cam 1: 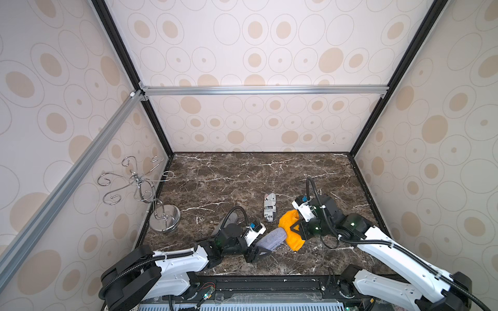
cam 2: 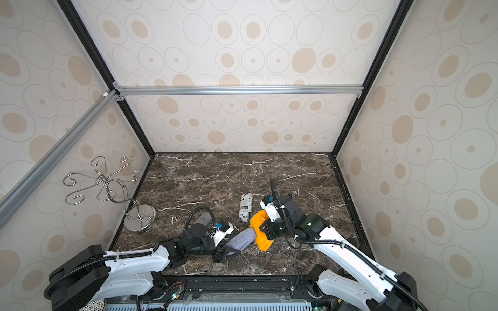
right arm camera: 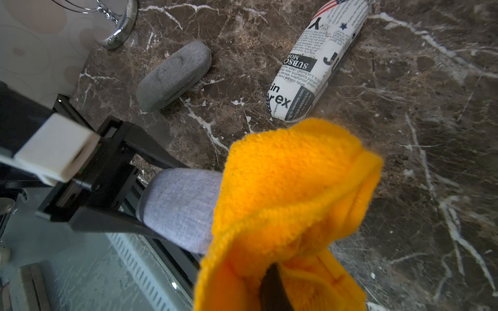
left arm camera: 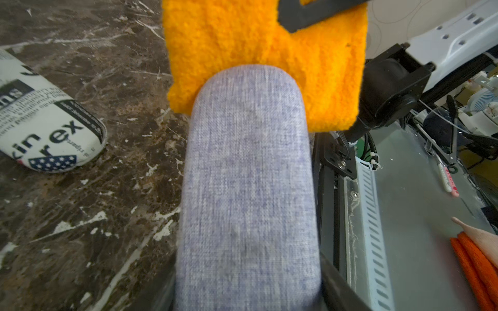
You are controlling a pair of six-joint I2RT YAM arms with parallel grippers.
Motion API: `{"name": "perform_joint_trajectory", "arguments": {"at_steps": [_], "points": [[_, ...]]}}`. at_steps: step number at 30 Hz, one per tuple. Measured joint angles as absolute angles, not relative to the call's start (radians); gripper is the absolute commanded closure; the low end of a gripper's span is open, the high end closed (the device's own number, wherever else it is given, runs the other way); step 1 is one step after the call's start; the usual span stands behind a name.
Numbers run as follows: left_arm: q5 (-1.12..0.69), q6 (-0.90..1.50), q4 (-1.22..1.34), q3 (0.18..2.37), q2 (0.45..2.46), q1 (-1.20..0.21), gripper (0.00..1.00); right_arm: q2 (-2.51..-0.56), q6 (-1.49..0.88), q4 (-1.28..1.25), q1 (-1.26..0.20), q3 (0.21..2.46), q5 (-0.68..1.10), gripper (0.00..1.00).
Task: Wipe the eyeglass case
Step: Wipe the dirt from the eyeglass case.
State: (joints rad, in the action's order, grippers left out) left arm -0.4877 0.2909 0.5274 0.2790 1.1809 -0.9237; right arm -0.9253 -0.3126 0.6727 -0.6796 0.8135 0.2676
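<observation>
My left gripper [cam 1: 262,246] is shut on a lilac-grey fabric eyeglass case [cam 1: 270,239], holding it by one end just above the marble table. In the left wrist view the case [left arm camera: 249,188] runs out from between the jaws of the left gripper [left arm camera: 248,285]. My right gripper [cam 1: 294,229] is shut on a bunched orange cloth [cam 1: 287,219]. The cloth [left arm camera: 242,40] presses against the far rounded end of the case. In the right wrist view the cloth [right arm camera: 291,188] covers that end of the case [right arm camera: 180,204] and hides most of the fingers of the right gripper [right arm camera: 272,290].
A newspaper-print case [cam 1: 270,207] lies on the marble just behind the cloth. A dark grey case [right arm camera: 175,72] lies further left, partly behind my left arm. A chrome hook stand [cam 1: 165,218] stands at the left wall. Patterned walls enclose three sides.
</observation>
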Motion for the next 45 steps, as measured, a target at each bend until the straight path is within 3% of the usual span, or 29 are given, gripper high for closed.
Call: {"name": "perform_joint_trajectory", "arguments": {"at_steps": [7,18,23,34,45], "points": [[-0.464,0.281,0.523,0.289,1.188,-0.93,0.53,-0.892,-0.321,0.741,-0.68,0.814,0.277,1.0],[-0.41,0.271,0.465,0.295,1.161,-0.982,0.51,-1.142,-0.305,0.67,-0.679,0.922,0.243,1.0],[-0.278,0.257,0.398,0.32,1.161,-1.053,0.51,-1.196,-0.309,0.662,-0.678,0.938,0.232,1.0],[0.122,0.126,0.329,0.425,1.208,-1.308,0.52,-1.044,-0.298,0.741,-0.57,0.955,0.241,1.0],[0.413,-0.049,0.284,0.491,1.334,-1.436,0.52,-1.228,-0.211,0.797,-0.568,1.007,0.498,1.0]]}}
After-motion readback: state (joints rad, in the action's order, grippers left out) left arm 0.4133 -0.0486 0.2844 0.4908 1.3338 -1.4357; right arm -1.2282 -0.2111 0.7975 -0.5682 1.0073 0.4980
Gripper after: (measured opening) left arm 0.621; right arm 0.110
